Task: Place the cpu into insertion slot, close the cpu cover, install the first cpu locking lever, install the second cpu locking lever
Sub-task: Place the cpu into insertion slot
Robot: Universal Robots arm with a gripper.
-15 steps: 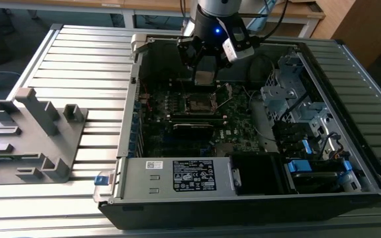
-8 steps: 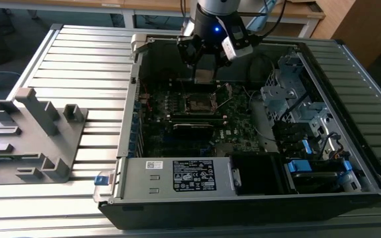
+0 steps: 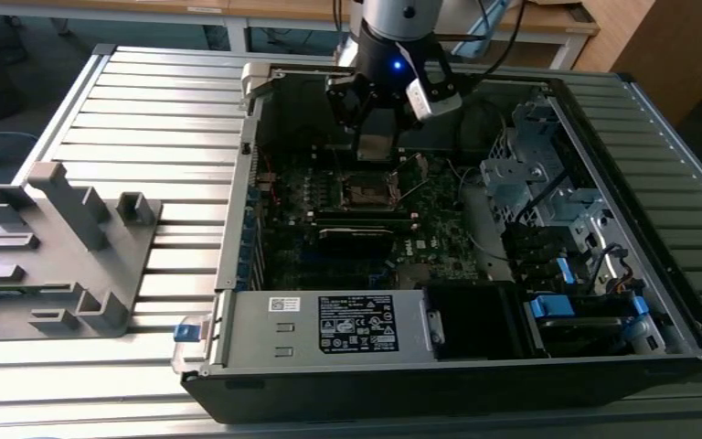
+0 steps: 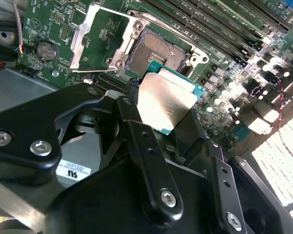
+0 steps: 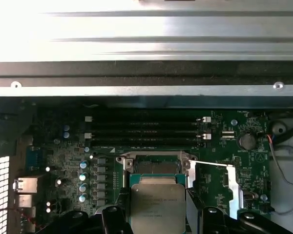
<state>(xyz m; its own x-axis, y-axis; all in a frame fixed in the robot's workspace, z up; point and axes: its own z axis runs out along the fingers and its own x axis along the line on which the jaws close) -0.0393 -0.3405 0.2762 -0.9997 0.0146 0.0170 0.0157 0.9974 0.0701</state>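
claw [image 4: 162, 108]: clamped on your cpu [image 4: 168, 95] at two edges — dull silver face, teal rim.
insertion slot [image 4: 154, 48]: just beyond the claw's tips, dark centre uncovered.
cpu cover [image 4: 81, 41]: swung open beside the slot.

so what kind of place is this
Probably a robotics lab or assembly test bench: an open computer case on a slatted metal table, a grey fixture beside it, and the gripper holding a cpu near the slot.

One cpu [image 4: 166, 100], one insertion slot [image 4: 154, 48], one cpu cover [image 4: 81, 39]
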